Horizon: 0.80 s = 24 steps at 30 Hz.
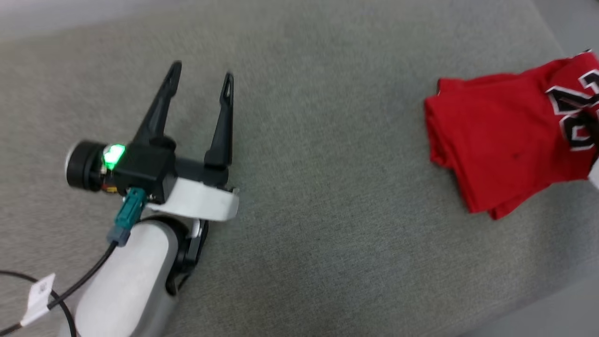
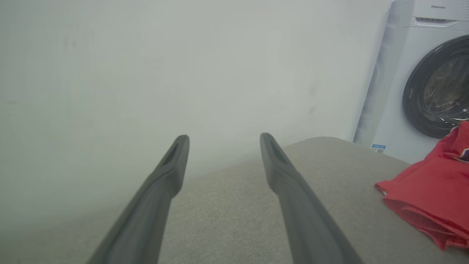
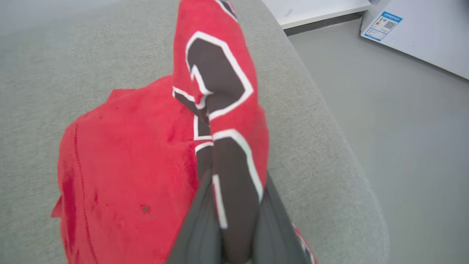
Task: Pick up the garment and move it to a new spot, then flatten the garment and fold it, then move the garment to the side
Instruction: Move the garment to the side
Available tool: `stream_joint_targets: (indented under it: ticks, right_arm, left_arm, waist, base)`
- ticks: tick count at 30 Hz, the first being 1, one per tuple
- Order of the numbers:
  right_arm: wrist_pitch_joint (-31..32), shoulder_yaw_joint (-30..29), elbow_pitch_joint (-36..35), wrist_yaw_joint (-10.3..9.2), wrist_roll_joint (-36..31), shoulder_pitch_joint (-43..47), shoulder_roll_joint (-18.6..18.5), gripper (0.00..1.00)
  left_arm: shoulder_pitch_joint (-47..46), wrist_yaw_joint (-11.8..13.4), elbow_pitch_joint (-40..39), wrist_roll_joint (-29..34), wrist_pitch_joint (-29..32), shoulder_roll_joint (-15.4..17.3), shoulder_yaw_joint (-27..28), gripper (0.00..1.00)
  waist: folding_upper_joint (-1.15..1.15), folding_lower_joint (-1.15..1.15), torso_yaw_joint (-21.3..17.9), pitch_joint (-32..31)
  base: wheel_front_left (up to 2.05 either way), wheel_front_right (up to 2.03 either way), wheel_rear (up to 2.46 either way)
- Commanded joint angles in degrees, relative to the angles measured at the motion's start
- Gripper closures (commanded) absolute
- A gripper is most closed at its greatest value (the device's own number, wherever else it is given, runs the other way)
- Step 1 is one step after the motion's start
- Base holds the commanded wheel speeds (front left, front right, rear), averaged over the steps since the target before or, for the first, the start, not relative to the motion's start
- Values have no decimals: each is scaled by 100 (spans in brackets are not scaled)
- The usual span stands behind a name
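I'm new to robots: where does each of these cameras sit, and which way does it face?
Head view: on the head, facing down at a grey cushion and red jersey; shows the open left gripper and forearm.
Left wrist view: on that wrist, along its spread fingers toward a wall and washing machine.
Right wrist view: on that wrist, along the right gripper, shut on the jersey.
Shared: all show jersey and cushion.

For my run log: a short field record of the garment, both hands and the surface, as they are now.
garment: red, layered, on the grey cushion, near its right edge
left hand: open, empty, apart from the garment
right hand: shut on a lettered fold of the garment
behind: washing machine
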Motion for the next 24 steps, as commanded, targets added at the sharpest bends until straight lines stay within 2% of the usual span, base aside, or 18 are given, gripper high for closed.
stream_joint_targets:
  ticks: [1,8,9,10,11,16,24]
  right_arm:
    - [-263,-108,195,-2,-54,-249,-18,100]
    - [-1468,-657,1309,-3,-331,-946,-80,100]
    - [-1645,-695,1454,-3,-448,-1017,-70,81]
    - [-1794,-720,1599,-3,-532,-1090,-40,55]
    - [-1974,-761,1734,-3,-588,-1166,16,0]
    - [-2740,-831,2563,-3,-1048,-1484,37,0]
    - [-3294,-763,2806,-3,-1497,-1280,-140,0]
  left_arm:
    - [-208,-26,-56,96,50,51,-11,0]
    - [-824,-108,-393,386,375,90,-217,0]
    - [-853,-111,-428,408,407,102,-234,0]
    - [-886,-117,-463,429,434,101,-258,0]
    - [-913,-120,-486,447,450,98,-276,0]
    - [-854,-78,-449,382,409,51,-307,0]
    - [-404,21,-174,130,117,-53,-257,0]
  waist:
    - [0,-1,-357,1084]
    - [0,-1,-268,1697]
    - [0,-1,-263,1731]
    - [0,-1,-250,1759]
    - [0,-1,-239,1775]
    - [0,-1,-128,1608]
    - [0,-1,2,824]
  base:
    - [0,0,0]
    - [0,0,0]
    - [0,0,0]
    - [0,0,0]
    - [0,0,0]
    - [0,0,0]
    - [0,0,0]
